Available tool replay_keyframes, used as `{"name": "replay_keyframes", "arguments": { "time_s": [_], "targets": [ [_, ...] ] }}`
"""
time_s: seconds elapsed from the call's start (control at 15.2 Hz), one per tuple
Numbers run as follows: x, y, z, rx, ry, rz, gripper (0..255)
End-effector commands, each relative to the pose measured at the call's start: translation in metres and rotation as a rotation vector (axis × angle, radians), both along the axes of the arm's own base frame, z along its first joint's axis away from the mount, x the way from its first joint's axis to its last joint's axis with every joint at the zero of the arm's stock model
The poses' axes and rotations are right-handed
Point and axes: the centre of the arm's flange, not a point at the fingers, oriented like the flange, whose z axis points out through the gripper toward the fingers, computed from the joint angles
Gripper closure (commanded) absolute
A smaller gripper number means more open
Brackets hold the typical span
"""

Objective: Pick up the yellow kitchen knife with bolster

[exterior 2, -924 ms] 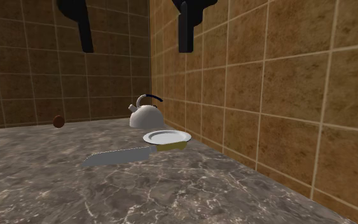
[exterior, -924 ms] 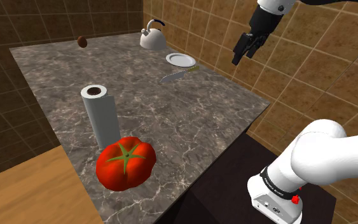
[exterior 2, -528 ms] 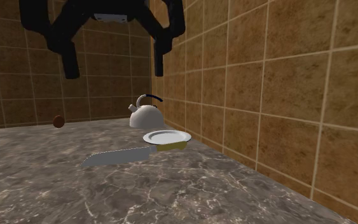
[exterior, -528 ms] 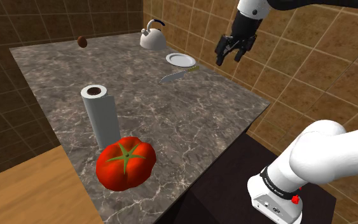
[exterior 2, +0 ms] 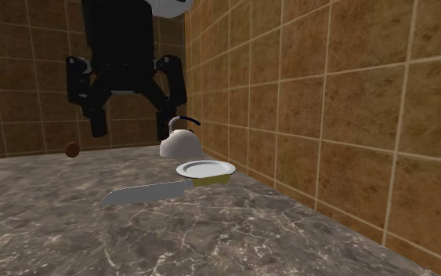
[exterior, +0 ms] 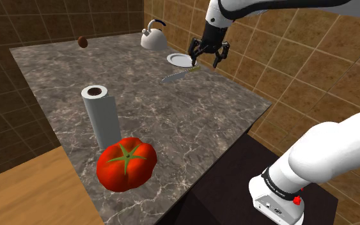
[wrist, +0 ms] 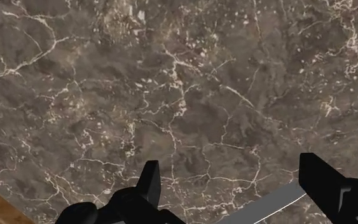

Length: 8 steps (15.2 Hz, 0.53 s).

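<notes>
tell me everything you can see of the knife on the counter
The knife lies flat on the dark marbled counter. Its blade is plain pale grey, long and tapering to a point. Its short handle is dull yellow, with the end right at the white plate's rim. No bolster can be made out. The open hand hangs above it, not touching it.

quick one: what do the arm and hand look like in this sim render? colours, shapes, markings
Arm: smooth, rounded white links with dark joints, a black band and a small red dot near its foot. Hand: all black and blocky, with two flat, squared fingers.
</notes>
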Motion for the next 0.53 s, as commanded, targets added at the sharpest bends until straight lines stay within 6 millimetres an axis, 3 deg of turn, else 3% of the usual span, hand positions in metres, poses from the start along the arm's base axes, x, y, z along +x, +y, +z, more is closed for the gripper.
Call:
{"name": "replay_keyframes", "arguments": {
  "time_s": [0.0, 0.46],
  "targets": [
    [0.026, -0.004, -0.009, 0.021, 0.006, -0.103, 0],
    [0.106, -0.032, -0.053, 0.088, 0.026, -0.441, 0]
  ]
}}
